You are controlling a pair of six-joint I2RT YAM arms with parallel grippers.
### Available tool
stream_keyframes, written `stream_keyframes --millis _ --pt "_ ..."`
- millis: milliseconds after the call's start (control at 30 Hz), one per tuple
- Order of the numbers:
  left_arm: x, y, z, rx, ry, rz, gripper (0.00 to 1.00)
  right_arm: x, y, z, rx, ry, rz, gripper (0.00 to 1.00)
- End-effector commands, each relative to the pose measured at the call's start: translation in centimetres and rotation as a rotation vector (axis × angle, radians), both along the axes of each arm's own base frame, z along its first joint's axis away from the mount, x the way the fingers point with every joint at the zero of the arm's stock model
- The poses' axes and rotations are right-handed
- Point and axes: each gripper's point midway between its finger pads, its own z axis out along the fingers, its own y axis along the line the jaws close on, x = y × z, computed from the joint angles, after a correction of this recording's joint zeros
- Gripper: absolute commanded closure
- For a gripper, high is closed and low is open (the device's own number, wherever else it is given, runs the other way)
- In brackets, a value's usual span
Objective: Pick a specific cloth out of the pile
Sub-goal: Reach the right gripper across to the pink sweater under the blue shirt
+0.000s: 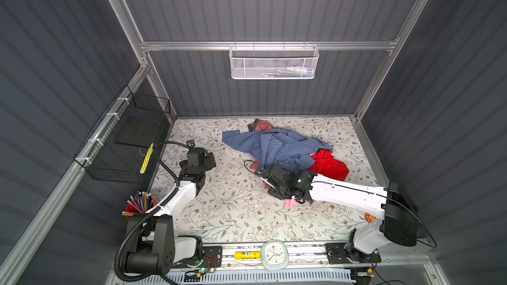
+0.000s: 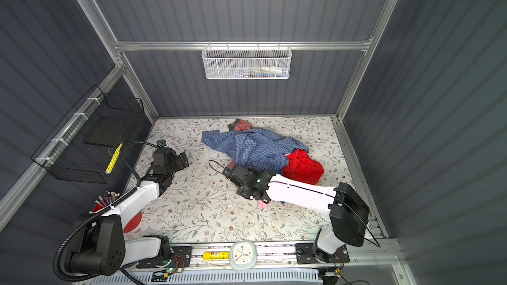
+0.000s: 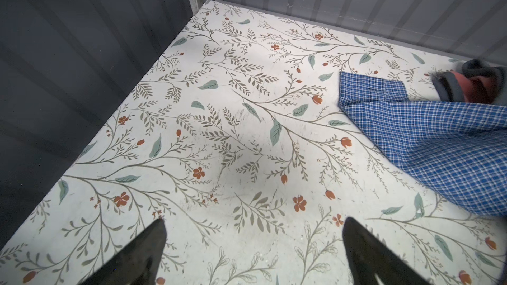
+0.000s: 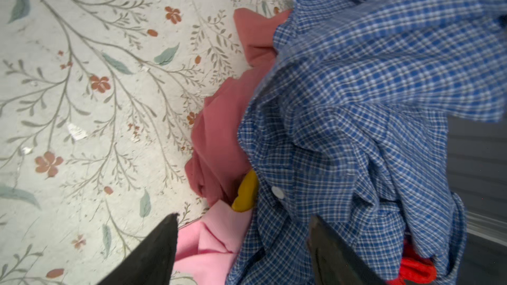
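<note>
Desk [image 1: 219, 209]: off-white, printed with grey-green sprigs and rust flowers. Shirt [image 1: 277, 146]: blue-and-white check; cloth [image 4: 219, 138]: plain dusty salmon. Red piece [image 1: 329, 164], pale pink piece [image 4: 211, 239] and yellow piece [image 4: 247, 193]: all plain.

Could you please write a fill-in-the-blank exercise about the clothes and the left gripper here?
The large checked shirt is ____ and white.
Beside the salmon-pink cloth, a small ____ piece peeks from under the shirt.
The left gripper, above bare table, has its jaws wide ____.
Missing words: blue; yellow; open.
</note>
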Motion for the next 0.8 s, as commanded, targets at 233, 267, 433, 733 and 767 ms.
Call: stream_keyframes --millis 233,267,433,733,767 --pt "-1.2 0.5 -0.5 -0.006 0.017 0.022 0.0 -0.7 -0.1 -6.0 -0.167 0.091 -0.027 0.4" --pt "-1.2 0.5 -0.6 -0.008 0.018 0.021 0.0 -0.4 0.2 -6.3 -0.184 0.09 -0.029 0.42" --pt "-1.3 0.4 -0.5 -0.007 0.022 0.019 0.0 -0.5 1.6 -7.8 -0.194 0.154 -0.021 0.47" --pt "-1.5 0.4 -0.7 -0.008 0.03 0.015 0.0 1.4 0.2 -10.6 -0.324 0.139 -0.089 0.48" --pt "-1.6 0.3 -0.7 -0.009 0.028 0.013 0.0 1.8 0.2 -10.7 -0.323 0.136 -0.105 0.48"
